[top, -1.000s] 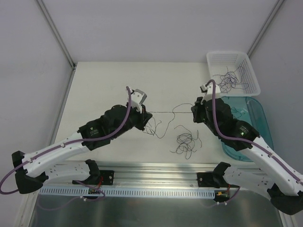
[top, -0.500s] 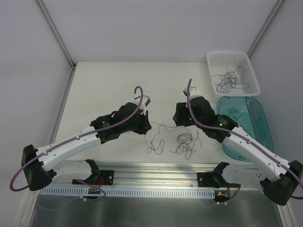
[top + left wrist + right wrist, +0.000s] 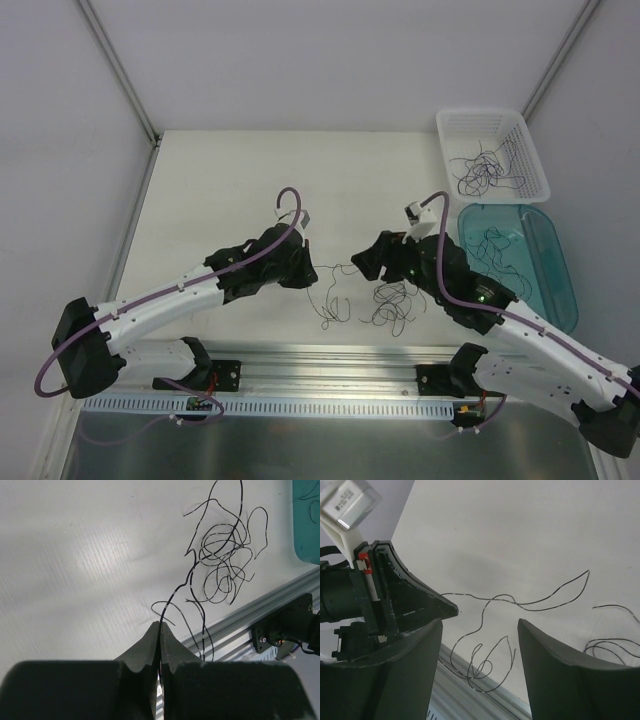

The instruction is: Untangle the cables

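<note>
The cables are hair-thin dark strands. A tangled wad (image 3: 392,305) (image 3: 222,565) lies near the table's front edge. My left gripper (image 3: 307,270) (image 3: 160,626) is shut on one strand, which leaves its tips and curves towards the wad. In the right wrist view that strand (image 3: 520,602) runs slack from the left gripper's tip (image 3: 454,611) across the table, with loose loops (image 3: 485,667) hanging by the rail. My right gripper (image 3: 362,266) (image 3: 479,622) stands open just right of the left one, with nothing between its fingers.
A white basket (image 3: 480,113) at the back right holds several loose strands (image 3: 485,170). A teal tray (image 3: 548,275) beside it holds more strands (image 3: 495,245). The aluminium rail (image 3: 260,610) runs along the table's near edge.
The strand was stretched taut between both grippers; the right gripper came in towards the left one, opened and let it go, and the strand now lies slack. The left gripper moved slightly nearer.
</note>
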Action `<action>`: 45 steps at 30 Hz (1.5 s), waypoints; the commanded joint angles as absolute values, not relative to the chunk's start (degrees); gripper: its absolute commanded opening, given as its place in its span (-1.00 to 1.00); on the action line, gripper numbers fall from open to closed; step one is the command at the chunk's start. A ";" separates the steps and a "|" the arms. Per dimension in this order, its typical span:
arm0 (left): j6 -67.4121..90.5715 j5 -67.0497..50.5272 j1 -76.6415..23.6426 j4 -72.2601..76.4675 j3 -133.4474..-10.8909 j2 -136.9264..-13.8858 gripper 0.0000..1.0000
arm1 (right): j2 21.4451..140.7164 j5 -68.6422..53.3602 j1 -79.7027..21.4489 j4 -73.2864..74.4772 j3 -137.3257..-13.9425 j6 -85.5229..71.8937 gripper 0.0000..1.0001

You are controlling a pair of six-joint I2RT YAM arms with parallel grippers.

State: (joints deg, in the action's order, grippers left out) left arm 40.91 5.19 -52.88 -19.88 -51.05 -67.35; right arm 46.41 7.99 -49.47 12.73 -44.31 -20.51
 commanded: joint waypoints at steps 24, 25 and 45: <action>41.14 7.21 -48.44 -17.75 -47.47 -60.12 -1.00 | 64.09 13.00 -63.02 -2.65 -39.02 -32.01 -0.84; 40.09 6.86 -45.99 -18.10 -46.76 -59.51 -1.00 | 62.94 15.71 -62.93 -0.90 -39.20 -30.95 -0.98; 15.30 19.98 3.37 -37.97 -53.26 -53.52 -1.00 | 37.62 33.22 -46.77 35.68 -56.25 -8.53 -0.99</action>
